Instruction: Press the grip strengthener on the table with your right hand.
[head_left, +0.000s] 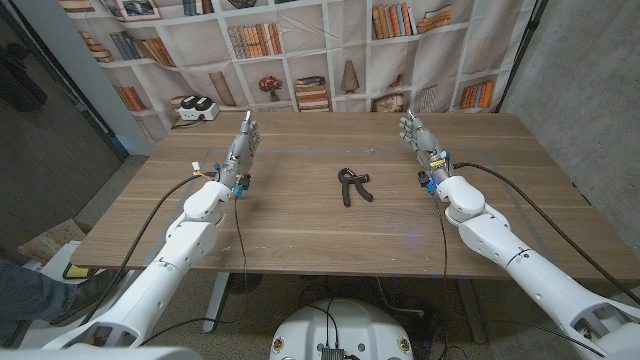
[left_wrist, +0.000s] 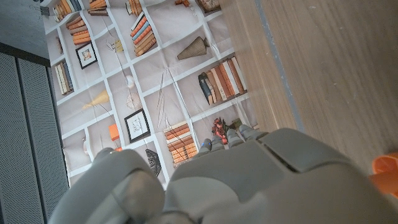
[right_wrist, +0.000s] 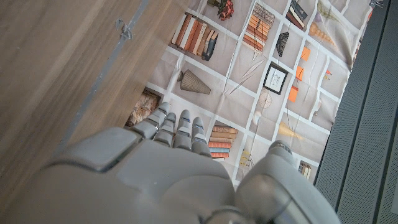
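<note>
Nearest the head camera, the two white arms come in from the bottom corners and reach up over the wooden table (head_left: 300, 235). The left hand (head_left: 243, 147) hovers above the left half of the table, fingers stretched forward toward the far edge and holding nothing; it looks to be held edge-down rather than flat. The right hand (head_left: 420, 140) mirrors it above the right half, fingers likewise extended and apart, empty. Between them, near the middle of the table and a little closer to the right hand, lies the black grip strengthener (head_left: 353, 186), its two handles splayed toward the near edge; it is well apart from both hands and untouched. In the left wrist view the palm side of the left hand (left_wrist: 249, 180) shows grey, with fingertips (left_wrist: 227, 138) pointing toward a printed bookshelf backdrop (left_wrist: 143, 74) beyond the table's far edge. The right wrist view gives the same from the other side: the palm side of the right hand (right_wrist: 155, 180), its fingers (right_wrist: 177, 127) straight and side by side, and the bookshelf print behind. A small white device (head_left: 195, 108) sits by the table's far left corner.
</note>
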